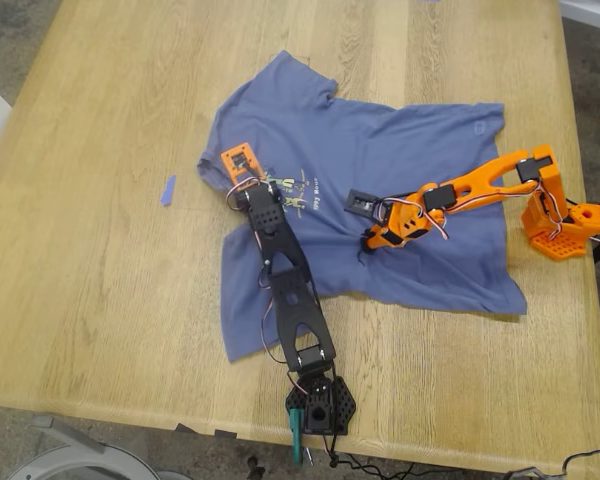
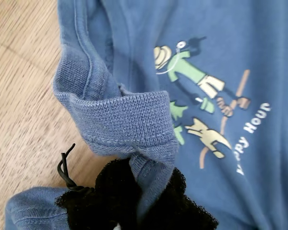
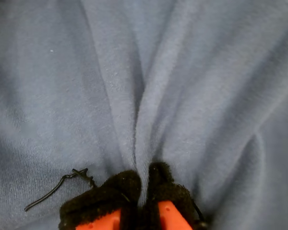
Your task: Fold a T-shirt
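The T-shirt (image 1: pixel 380 190) lies spread, rumpled, across the middle of the table (image 1: pixel 100 250) in the exterior view, collar toward that view's left, hem toward its right. My first gripper (image 2: pixel 144 191), on the black arm reaching up from the lower centre of the exterior view, is closed on the ribbed collar (image 2: pixel 125 122), a strip of which runs down between its black pads. My second gripper (image 3: pixel 143 191), on the orange arm coming in from the exterior view's right, is pinched shut on a ridge of the T-shirt's body, at mid-frame in the exterior view.

The risks, as I judge them:
- The collar grip is on a narrow rolled edge; a quick pull could slip it free.
- The second pinch may hold one layer or two, I cannot tell; if one, the fold drags unevenly.
- Both arms rest over the cloth, so lifting could bunch it beneath them.
- A small blue scrap (image 1: pixel 168 190) lies apart, left of the T-shirt in the exterior view, harmless.
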{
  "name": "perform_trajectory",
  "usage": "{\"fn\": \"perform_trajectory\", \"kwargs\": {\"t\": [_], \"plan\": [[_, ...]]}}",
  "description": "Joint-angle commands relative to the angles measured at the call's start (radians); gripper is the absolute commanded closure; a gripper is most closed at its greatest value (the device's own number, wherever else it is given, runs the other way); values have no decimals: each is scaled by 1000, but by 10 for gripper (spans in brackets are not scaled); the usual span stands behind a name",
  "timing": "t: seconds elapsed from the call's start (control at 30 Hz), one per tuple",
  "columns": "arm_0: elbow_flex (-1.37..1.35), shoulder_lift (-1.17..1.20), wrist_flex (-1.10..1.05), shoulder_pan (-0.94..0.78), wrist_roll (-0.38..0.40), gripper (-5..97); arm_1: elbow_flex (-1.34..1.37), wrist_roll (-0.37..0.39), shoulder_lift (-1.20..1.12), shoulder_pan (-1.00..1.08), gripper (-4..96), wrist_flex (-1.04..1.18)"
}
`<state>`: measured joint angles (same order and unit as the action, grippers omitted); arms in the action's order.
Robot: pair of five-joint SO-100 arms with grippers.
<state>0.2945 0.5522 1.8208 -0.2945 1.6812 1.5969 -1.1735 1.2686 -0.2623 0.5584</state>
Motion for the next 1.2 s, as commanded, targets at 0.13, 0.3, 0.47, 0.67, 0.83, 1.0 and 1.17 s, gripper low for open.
{"fn": "perform_trajectory", "kwargs": {"t": [0.13,0.3,0.47,0.67,0.83,1.0,1.17], "plan": [[20,267,20,87,14,918,-8,-28,149,112,915,12],[21,311,20,163,12,918,-44,-38,161,170,915,-3],[26,347,20,249,11,918,-61,-40,160,215,915,-44],[25,387,20,319,11,918,-75,-44,158,265,915,-94],[26,400,20,344,8,918,-87,-54,158,319,915,-126],[35,410,15,394,5,918,-109,-57,161,374,915,-146],[35,434,15,469,3,918,-115,-57,164,426,915,-173]]}}
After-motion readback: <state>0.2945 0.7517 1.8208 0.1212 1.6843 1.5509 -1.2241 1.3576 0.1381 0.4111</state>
